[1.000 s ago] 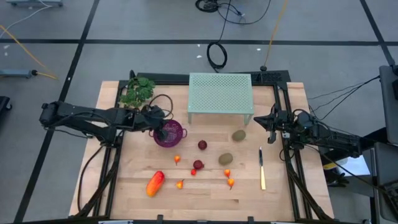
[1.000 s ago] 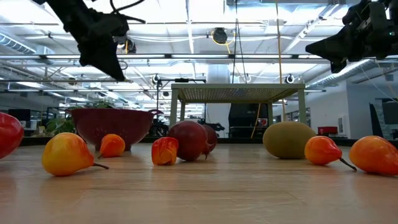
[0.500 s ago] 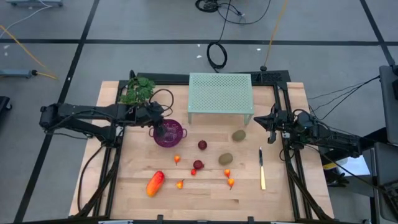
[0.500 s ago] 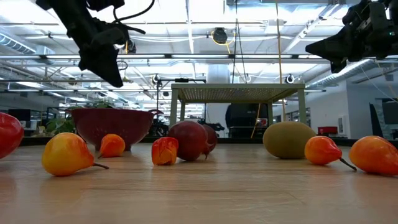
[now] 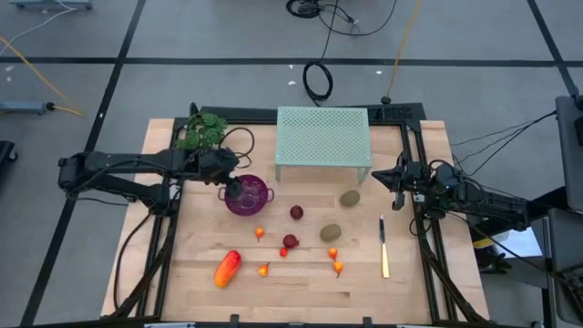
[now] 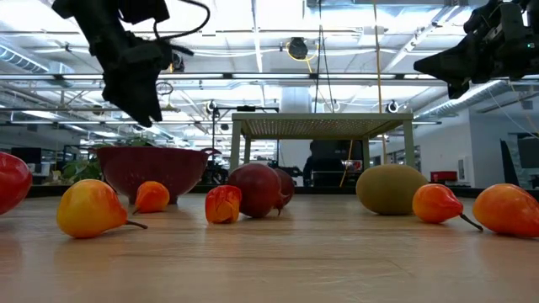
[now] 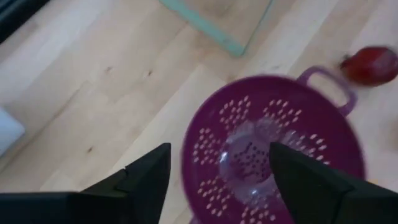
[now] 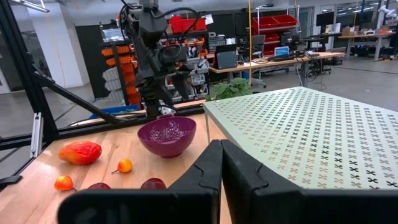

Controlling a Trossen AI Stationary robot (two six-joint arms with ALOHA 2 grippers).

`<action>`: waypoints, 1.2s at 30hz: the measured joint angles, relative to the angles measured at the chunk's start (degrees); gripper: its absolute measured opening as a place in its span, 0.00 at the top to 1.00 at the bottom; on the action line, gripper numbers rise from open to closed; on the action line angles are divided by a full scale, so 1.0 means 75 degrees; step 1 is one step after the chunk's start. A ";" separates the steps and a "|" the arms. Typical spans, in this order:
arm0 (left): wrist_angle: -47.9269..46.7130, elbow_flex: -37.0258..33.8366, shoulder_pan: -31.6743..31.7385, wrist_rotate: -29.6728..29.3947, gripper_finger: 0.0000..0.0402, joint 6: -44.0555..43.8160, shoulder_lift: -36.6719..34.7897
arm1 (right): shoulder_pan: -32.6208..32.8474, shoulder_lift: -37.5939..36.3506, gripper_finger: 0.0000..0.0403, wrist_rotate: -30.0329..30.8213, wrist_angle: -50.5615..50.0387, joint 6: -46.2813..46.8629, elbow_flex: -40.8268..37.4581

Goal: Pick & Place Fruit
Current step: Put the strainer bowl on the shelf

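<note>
The fruit lies loose on the wooden table: a longish orange-red piece [image 5: 227, 268], two brownish-green ovals [image 5: 350, 198] [image 5: 330, 233], two dark red balls [image 5: 296, 212] [image 5: 290, 241] and several tiny orange-red bits [image 5: 260, 233]. A purple colander bowl [image 5: 250, 197] stands left of centre, and the left wrist view shows no fruit in it. My left gripper [image 5: 233, 188] hangs open above the bowl's left part [image 7: 273, 143], touching nothing. My right gripper [image 5: 375, 175] is shut and hovers above the table's right side, beside the green rack.
A mint-green perforated rack [image 5: 323, 137] stands at the far middle. A leafy green sprig [image 5: 202, 133] lies at the far left. A slim yellowish knife [image 5: 383, 248] lies near the right edge. Bare wood shows along the near edge.
My left gripper has drawn back a little toward the table's far left over the bowl. In the low view its fingers stand wider apart than before. No fruit has moved.
</note>
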 joint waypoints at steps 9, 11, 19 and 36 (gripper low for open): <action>-0.0210 0.0000 0.0538 0.0020 0.31 0.0064 0.0815 | 0.0001 0.0000 1.00 0.0000 0.0000 -0.0001 0.0000; -0.0222 0.0000 0.0662 0.0049 0.31 0.0036 0.1034 | 0.0000 0.0000 1.00 0.0000 0.0003 0.0000 0.0000; -0.0232 0.0000 0.0921 0.0574 0.31 0.0043 0.1613 | 0.0001 0.0000 1.00 0.0002 0.0002 -0.0003 0.0000; -0.0312 -0.0003 0.0935 0.0634 0.54 0.0167 0.1724 | 0.0000 0.0000 1.00 0.0000 0.0003 0.0000 0.0000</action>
